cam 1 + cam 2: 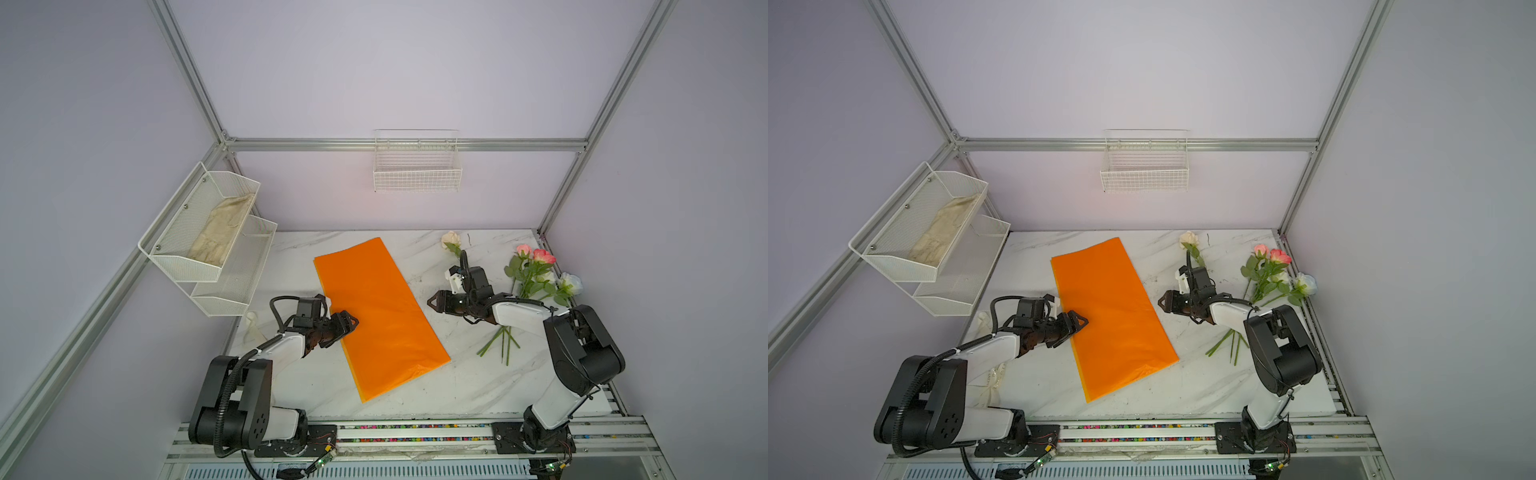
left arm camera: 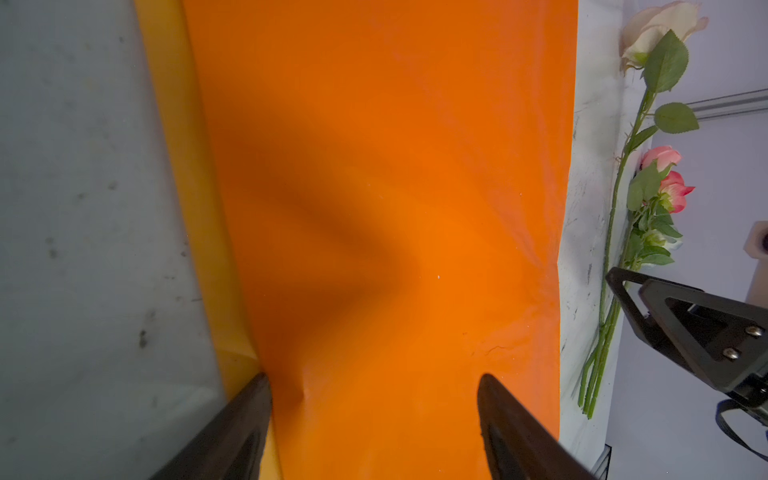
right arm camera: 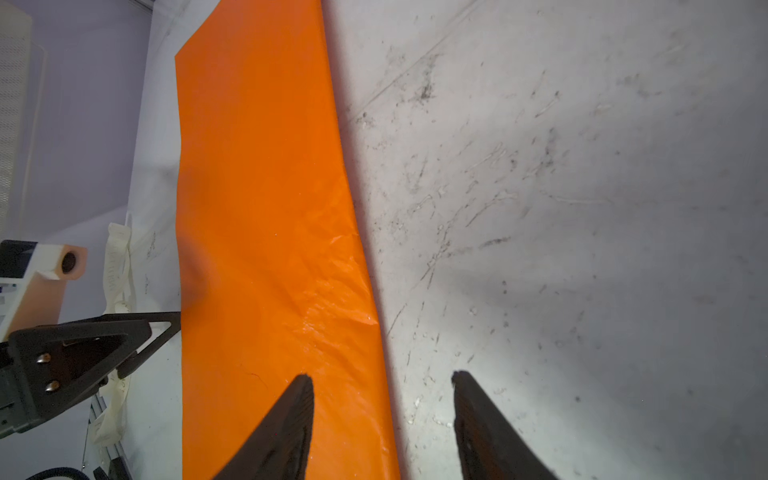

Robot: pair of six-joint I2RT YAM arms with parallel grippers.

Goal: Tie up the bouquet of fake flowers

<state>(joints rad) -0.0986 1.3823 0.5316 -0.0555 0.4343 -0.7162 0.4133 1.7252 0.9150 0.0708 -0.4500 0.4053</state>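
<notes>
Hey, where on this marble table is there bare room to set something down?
Bare marble: the front strip between the orange wrapping paper and the front rail; the back-left corner between paper and wire shelf. The lane between paper and the rose stems is open, but the right claw hangs over it. Crowded: the right edge, with the roses.

I see the orange paper (image 1: 380, 316) lying flat mid-table, a long sheet set aslant, a yellower layer showing at its left edge. To its right lie loose roses: a cream rose (image 1: 451, 240) alone near the back, pink roses (image 1: 543, 256) and a white rose (image 1: 570, 282) bunched, green stems (image 1: 500, 341) fanned frontward.
</notes>
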